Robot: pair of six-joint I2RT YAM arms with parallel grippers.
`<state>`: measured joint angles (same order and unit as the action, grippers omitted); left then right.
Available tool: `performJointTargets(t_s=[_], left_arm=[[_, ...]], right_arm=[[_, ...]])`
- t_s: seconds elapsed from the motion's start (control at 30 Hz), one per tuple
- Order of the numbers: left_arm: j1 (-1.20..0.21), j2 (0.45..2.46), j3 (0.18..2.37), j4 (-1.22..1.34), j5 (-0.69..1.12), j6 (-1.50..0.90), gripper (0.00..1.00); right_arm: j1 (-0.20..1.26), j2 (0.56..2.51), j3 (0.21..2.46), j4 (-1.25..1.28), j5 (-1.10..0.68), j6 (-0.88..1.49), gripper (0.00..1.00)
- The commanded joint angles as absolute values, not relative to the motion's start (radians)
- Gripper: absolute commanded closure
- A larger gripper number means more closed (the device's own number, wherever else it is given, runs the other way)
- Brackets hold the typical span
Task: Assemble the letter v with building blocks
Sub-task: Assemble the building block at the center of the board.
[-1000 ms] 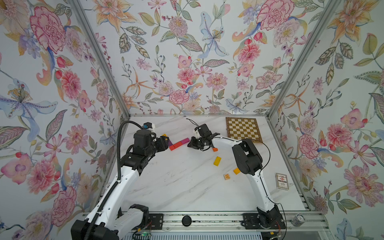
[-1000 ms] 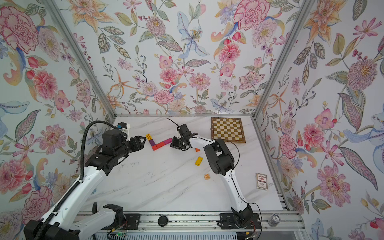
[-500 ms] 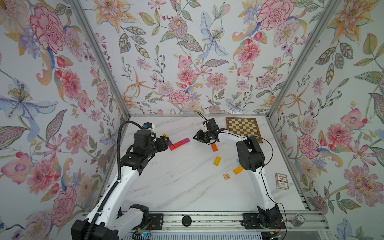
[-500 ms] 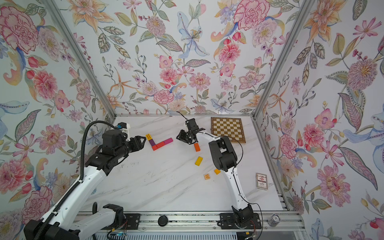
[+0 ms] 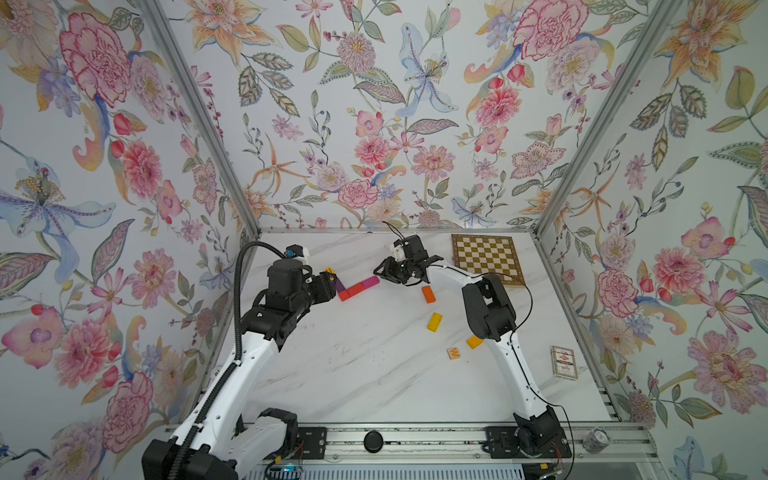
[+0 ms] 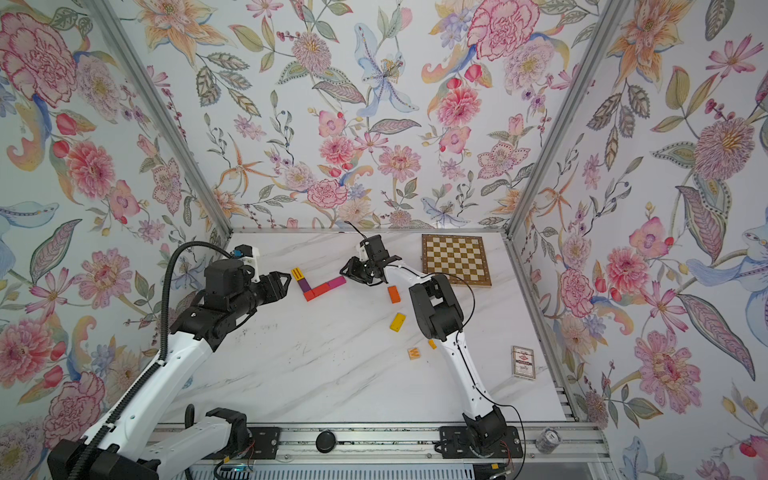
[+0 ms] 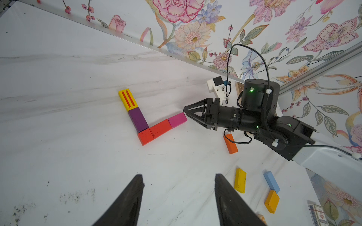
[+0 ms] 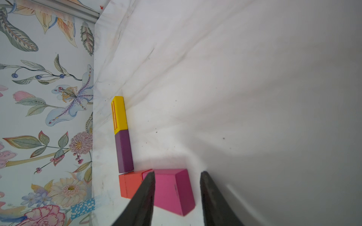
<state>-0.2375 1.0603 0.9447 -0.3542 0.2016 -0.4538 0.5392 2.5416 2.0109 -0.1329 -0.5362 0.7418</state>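
Observation:
The letter v lies at the back left of the table as two rows meeting at a red corner. A striped yellow block [image 6: 297, 274] and a purple block [image 6: 304, 284] form one row. A red block [image 6: 321, 290] and a magenta block [image 6: 336, 282] form the other. My right gripper [image 8: 177, 174] is open at the magenta block's [image 8: 170, 187] free end, one finger [image 8: 146, 187] in front of it and the other apart from it. My left gripper [image 7: 179, 176] is open and empty, a little short of the rows.
Loose blocks lie right of the rows: an orange one [image 5: 428, 294], a yellow one [image 5: 434, 322], a W cube [image 5: 454, 353], another orange one [image 5: 474, 342] and a light blue one [image 7: 271, 182]. A chessboard [image 5: 487, 258] sits back right, a card box [image 5: 564, 362] near the right edge.
My right gripper's jaws have spread apart at the magenta block's end, and its wrist has shifted slightly. The left arm has stayed still.

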Motion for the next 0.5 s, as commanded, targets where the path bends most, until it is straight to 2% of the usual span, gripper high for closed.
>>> performJointTargets(t_s=[0.0,0.2,0.47], left_arm=[[-0.233,1.064,0.937,-0.368,0.188,-0.451,0.39],[-0.233,1.064,0.936,-0.367,0.19,-0.452,0.39],[-0.234,1.062,0.934,-0.368,0.187,-0.45,0.39]], right_arm=[[0.543,2.582,2.032,-0.152,-0.551,0.755,0.59],[0.543,2.591,2.044,-0.15,-0.558,0.76,0.59],[0.574,2.61,2.072,-0.152,-0.572,0.77,0.64]])
